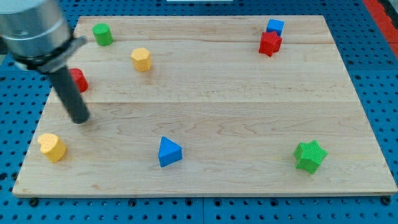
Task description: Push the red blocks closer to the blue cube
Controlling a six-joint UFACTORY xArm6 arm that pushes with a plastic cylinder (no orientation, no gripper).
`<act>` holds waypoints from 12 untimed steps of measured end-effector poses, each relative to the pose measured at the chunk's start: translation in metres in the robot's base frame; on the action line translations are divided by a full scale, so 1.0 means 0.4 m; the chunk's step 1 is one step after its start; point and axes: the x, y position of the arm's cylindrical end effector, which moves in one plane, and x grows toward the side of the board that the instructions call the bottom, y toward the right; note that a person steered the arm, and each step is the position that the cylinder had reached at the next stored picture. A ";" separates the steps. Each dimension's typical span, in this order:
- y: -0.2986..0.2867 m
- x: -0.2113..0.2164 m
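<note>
The blue cube (275,26) sits near the view's top right on the wooden board (211,93). A red star block (270,43) lies just below it, touching or nearly touching. A second red block (79,79) is at the view's left, partly hidden behind my rod; its shape cannot be made out. My tip (79,119) rests on the board just below that red block, far left of the blue cube.
A green cylinder (102,33) is at the top left. A yellow hexagonal block (142,59) lies right of it. A yellow heart-shaped block (52,147) is at the bottom left, a blue triangular block (168,152) bottom centre, a green star (310,155) bottom right.
</note>
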 end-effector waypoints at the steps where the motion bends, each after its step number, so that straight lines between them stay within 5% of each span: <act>1: -0.047 -0.068; 4: -0.126 -0.230; 6: 0.367 -0.250; 8: 0.672 -0.251; 10: 0.770 -0.420; 11: 0.863 -0.424; 12: 0.883 -0.304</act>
